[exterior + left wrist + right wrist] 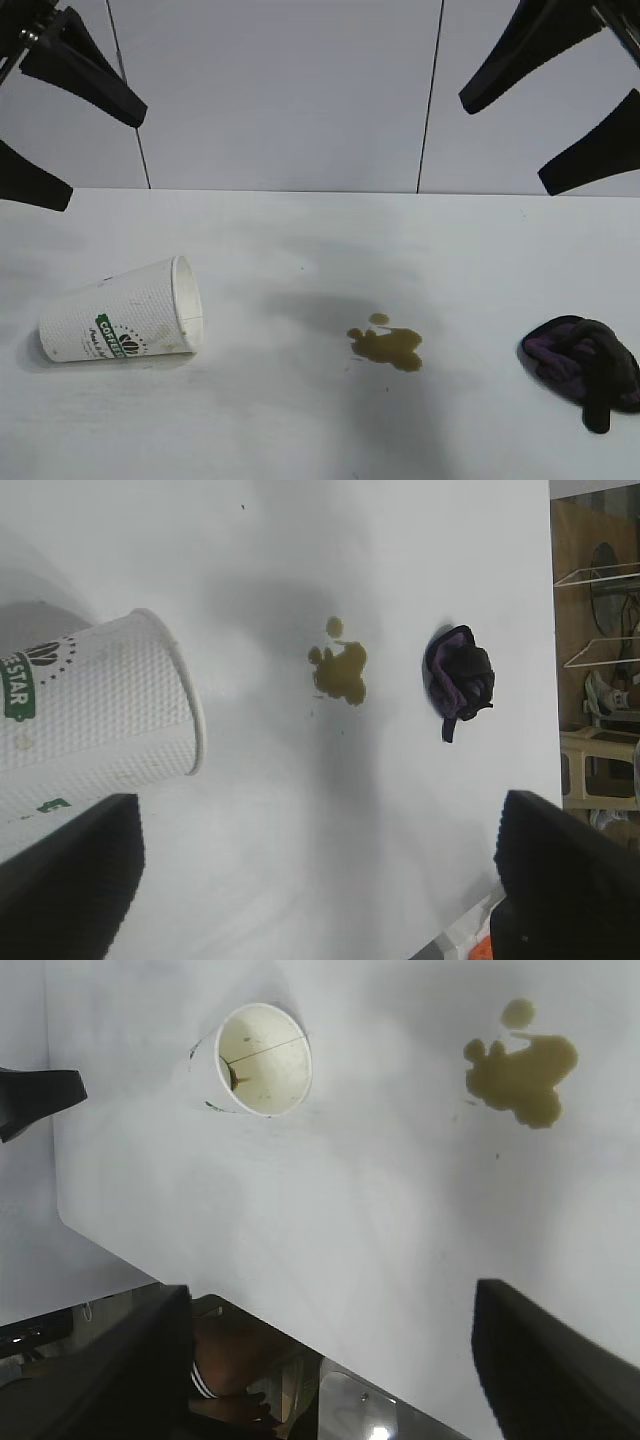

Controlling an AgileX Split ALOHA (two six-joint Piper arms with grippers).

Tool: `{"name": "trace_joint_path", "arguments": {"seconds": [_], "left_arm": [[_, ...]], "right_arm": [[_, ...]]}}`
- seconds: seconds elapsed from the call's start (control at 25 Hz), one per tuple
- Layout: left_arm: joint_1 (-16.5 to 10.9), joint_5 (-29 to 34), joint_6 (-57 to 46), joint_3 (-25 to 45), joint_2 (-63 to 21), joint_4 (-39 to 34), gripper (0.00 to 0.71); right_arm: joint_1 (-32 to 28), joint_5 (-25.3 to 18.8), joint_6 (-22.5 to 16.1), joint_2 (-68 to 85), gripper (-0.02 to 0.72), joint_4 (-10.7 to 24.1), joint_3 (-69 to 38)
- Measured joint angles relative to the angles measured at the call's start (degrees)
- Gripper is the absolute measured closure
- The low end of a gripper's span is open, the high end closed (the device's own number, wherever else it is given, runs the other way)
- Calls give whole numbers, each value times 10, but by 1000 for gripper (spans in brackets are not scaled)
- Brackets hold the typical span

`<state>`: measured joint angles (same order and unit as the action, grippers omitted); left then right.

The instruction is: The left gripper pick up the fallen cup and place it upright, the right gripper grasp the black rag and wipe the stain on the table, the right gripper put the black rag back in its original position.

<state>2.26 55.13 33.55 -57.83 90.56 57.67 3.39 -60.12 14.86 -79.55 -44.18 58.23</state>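
From my feed the cup (121,324) lies tipped at 8 o'clock, stain (388,344) center, black rag (586,368) at 4 (edge cropped). Left gripper (50,125) and right gripper (560,110) hover, fingers apart.

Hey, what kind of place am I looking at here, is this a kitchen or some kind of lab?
Most likely a robot test lab: a bare white table backed by grey wall panels, with a staged spill, a fallen cup, a stain and a black rag.

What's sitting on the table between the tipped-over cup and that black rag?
Only the stain lies between the cup and the black rag, clearest in the exterior view.
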Motion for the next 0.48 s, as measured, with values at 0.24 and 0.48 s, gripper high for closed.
{"name": "trace_joint_path", "arguments": {"seconds": [0.24,0.48], "left_arm": [[0,0,0,0,0,0,24],[0,-1,0,0,0,0,24]], "right_arm": [[0,11,0,0,169,0,0],[0,12,0,0,169,0,0]]}}
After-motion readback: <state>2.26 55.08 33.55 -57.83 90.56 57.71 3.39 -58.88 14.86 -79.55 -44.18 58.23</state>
